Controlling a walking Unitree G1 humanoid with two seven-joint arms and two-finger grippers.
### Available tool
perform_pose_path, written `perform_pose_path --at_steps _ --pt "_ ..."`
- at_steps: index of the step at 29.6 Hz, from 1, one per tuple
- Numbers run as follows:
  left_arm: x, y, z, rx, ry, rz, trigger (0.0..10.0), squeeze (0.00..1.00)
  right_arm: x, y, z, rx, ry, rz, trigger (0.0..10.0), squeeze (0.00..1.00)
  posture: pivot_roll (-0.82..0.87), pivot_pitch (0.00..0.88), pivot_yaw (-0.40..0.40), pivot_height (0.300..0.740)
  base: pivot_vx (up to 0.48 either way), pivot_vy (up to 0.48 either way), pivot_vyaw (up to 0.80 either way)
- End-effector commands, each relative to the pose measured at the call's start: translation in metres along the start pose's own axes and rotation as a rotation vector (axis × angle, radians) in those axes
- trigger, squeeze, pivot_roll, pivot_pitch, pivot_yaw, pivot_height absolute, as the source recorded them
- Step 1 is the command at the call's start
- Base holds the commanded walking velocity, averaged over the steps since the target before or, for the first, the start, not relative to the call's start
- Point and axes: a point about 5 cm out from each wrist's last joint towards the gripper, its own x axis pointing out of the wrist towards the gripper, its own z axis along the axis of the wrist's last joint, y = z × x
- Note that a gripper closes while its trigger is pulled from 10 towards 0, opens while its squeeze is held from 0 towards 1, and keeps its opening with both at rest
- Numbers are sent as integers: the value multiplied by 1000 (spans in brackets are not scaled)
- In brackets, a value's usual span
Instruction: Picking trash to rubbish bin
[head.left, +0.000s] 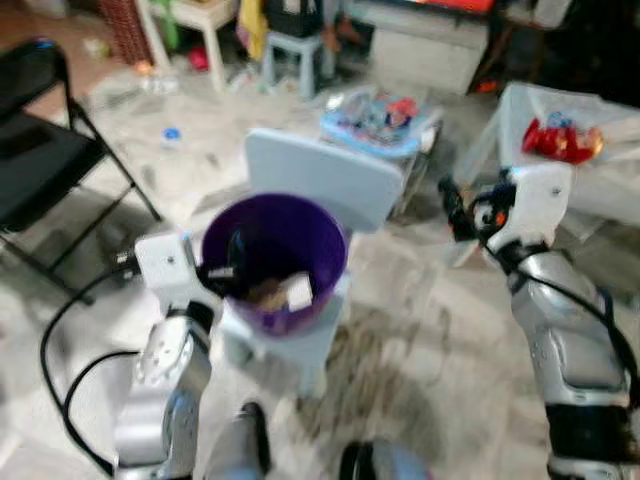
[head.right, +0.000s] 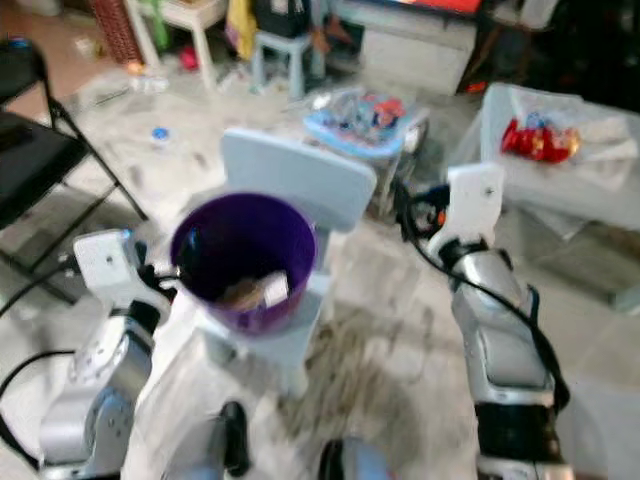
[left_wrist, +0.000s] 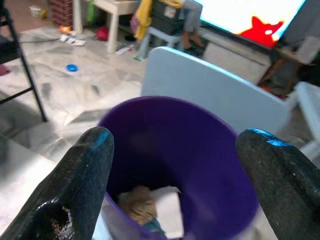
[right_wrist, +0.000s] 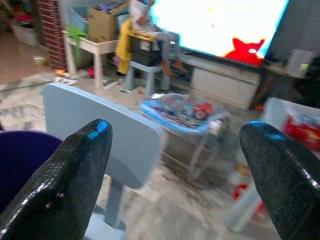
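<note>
Purple bin (left_wrist: 200, 160) (trash inside) beyond left gripper's (left_wrist: 175, 175) spread fingers

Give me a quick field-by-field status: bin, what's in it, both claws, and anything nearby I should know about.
bin: purple bin standing on the seat of a pale blue chair
contents: scraps of trash at the bottom, paper-like, kind unclear
left claw: left claw open, at the bin's near rim, nothing between its fingers
right claw: right claw open, raised to the right of the chair, holding nothing
nearby: black folding chair on the left; a small blue item on the floor beyond
</note>
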Motion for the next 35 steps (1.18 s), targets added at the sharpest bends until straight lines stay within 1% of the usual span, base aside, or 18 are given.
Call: perform_pose_path --at_steps 1,6,23,35 --pt "0 -1 3 9 -6 -5 10000 0 -1 -3 2 -5 -7 -16 10000 1000 52 193 -90 740 -334 0 0" --pt "0 -1 3 11 -8 -6 10000 0 -1 -3 2 -5 -10 -19 10000 1000 52 193 -90 740 -339 0 0" --pt "4 4 8 -9 -37 24 10000 0 2 -5 5 -5 -19 -19 10000 1000 53 183 -92 740 0 0 0" --pt "6 4 8 -12 -36 20 10000 0 2 -5 4 -7 -20 -21 10000 1000 50 178 -90 740 0 378 0"
